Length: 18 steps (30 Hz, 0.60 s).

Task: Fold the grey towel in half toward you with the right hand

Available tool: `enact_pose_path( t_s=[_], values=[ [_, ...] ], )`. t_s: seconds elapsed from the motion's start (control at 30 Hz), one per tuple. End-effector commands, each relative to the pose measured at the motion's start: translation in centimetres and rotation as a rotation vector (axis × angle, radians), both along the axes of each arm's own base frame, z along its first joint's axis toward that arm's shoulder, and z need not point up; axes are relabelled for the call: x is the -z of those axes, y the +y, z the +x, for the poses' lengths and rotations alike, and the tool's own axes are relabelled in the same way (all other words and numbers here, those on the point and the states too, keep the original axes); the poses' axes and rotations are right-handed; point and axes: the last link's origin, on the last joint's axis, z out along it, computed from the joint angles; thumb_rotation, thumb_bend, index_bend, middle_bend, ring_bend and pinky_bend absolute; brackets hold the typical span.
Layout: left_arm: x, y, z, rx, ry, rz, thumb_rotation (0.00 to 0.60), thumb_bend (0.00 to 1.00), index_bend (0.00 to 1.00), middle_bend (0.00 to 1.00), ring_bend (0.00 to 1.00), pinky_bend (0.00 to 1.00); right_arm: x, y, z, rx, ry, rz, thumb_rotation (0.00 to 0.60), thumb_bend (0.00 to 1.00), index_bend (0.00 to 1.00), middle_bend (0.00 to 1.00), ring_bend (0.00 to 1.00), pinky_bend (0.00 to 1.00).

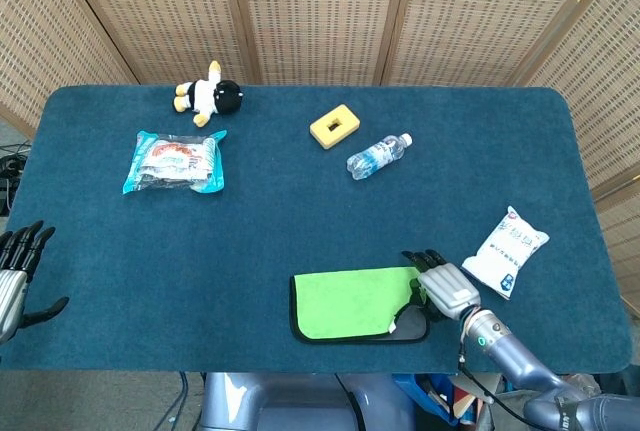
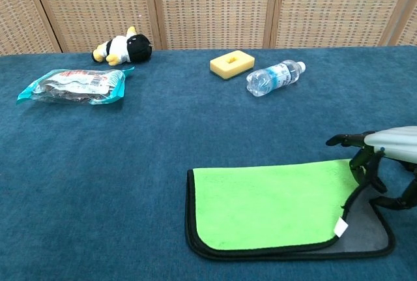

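the towel (image 2: 273, 206) lies folded, green side up, near the front edge of the surface (image 1: 300, 211); its right corner is pinched by the right robot hand (image 2: 374, 163) so the fold is laid flat; the left robot hand (image 1: 15, 271) rests spread, holding nothing.

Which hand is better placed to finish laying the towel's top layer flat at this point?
The right hand. It sits at the grey towel's right edge, fingers at the green layer's corner where a grey strip is uncovered. The left hand hangs off the table's far left edge, holding nothing.
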Motion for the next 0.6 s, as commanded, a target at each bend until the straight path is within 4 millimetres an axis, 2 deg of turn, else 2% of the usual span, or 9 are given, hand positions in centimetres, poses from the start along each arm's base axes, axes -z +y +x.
enact_pose_path(
  t_s=[0.03, 0.37, 0.6],
  values=[
    [0.0, 0.0, 0.0, 0.000, 0.002, -0.001, 0.600, 0.21, 0.00, 0.00, 0.00, 0.00, -0.3, 0.7, -1.1, 0.003, -0.004, -0.003, 0.600, 0.45, 0.67, 0.00, 0.00, 0.00],
    [0.2, 0.0, 0.1, 0.002, 0.005, -0.004, 0.600, 0.21, 0.00, 0.00, 0.00, 0.00, -0.1, 2.0, -2.5, -0.029, -0.003, 0.004, 0.600, 0.45, 0.67, 0.00, 0.00, 0.00],
    [0.2, 0.0, 0.1, 0.002, 0.006, -0.003, 0.600, 0.21, 0.00, 0.00, 0.00, 0.00, 0.0, 2.9, -2.5, -0.045, -0.021, 0.010, 0.600, 0.45, 0.67, 0.00, 0.00, 0.00]
  ],
)
